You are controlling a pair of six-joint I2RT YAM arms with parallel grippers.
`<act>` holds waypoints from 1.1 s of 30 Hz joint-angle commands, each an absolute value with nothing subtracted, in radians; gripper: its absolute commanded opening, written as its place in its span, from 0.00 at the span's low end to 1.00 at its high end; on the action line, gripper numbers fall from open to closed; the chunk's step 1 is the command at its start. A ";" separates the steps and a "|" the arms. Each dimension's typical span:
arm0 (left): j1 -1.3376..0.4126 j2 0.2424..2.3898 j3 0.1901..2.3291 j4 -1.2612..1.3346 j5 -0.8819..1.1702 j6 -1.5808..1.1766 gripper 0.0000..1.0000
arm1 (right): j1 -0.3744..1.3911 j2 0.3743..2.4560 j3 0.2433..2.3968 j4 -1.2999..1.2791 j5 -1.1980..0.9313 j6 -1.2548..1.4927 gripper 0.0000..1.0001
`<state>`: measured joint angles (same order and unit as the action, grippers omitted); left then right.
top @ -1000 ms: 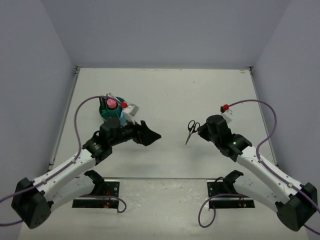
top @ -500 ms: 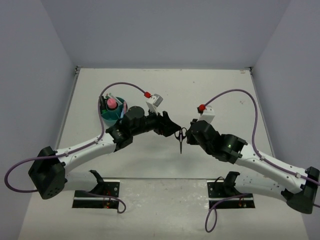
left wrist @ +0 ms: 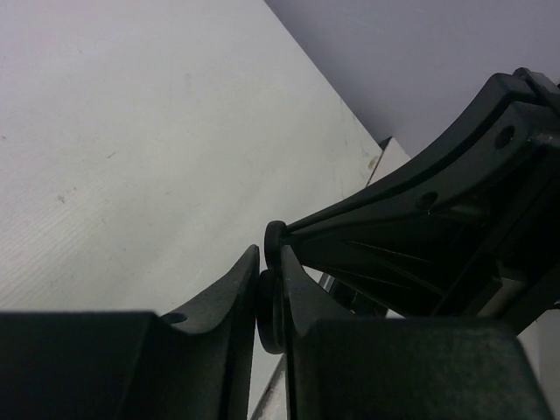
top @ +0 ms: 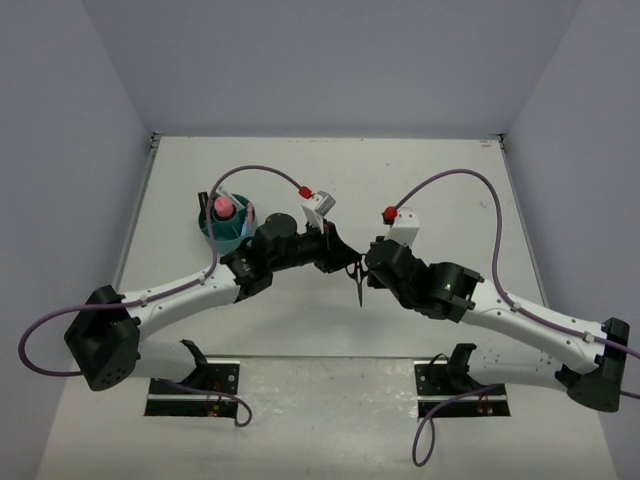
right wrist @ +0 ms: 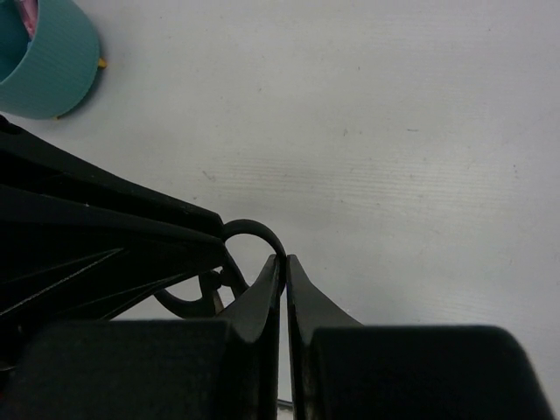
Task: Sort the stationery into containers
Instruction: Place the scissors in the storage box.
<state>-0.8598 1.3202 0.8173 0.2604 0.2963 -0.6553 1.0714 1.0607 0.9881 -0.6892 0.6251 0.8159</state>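
The small black-handled scissors [top: 358,278] hang above mid-table, blades pointing at the near edge, between the two grippers. My left gripper [top: 346,263] reaches in from the left and is shut on one handle loop [left wrist: 269,302], which sits pinched between its fingers. From the right, my right gripper [top: 369,268] is shut on the other loop [right wrist: 251,229], with the thin ring caught at its fingertips. The round teal container [top: 212,232] stands at the left behind the left arm, with a pink tube [top: 223,206] upright inside. In the right wrist view the container [right wrist: 48,66] shows at top left.
Both wrists' purple cables [top: 262,170] arch over the middle of the table. The left arm's forearm [top: 180,292] runs close past the teal container. Grey walls close in the table at the left, right and back.
Both arms swung in to the middle of the table. The right one brought the scissors, and the left gripper went from wide open to shut on a handle loop.
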 commanded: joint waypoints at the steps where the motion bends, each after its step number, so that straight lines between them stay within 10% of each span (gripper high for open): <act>1: -0.868 1.348 0.849 0.341 0.360 -0.669 0.15 | 1.081 1.065 1.051 -0.671 0.658 0.809 0.00; 8: -0.867 1.364 0.882 0.302 0.360 -0.618 0.00 | 1.086 1.049 1.034 -0.642 0.635 0.777 0.02; 13: -0.862 1.319 0.953 0.123 0.150 -0.465 0.00 | 1.086 0.960 0.945 -0.600 0.628 0.756 0.98; 28: -0.632 0.916 0.867 -0.234 -0.986 -0.630 0.00 | 1.072 0.656 0.785 -0.658 0.692 0.792 0.99; 33: -0.477 0.942 0.886 -0.258 -1.087 -0.737 0.00 | 1.071 0.678 0.787 -0.658 0.680 0.801 0.99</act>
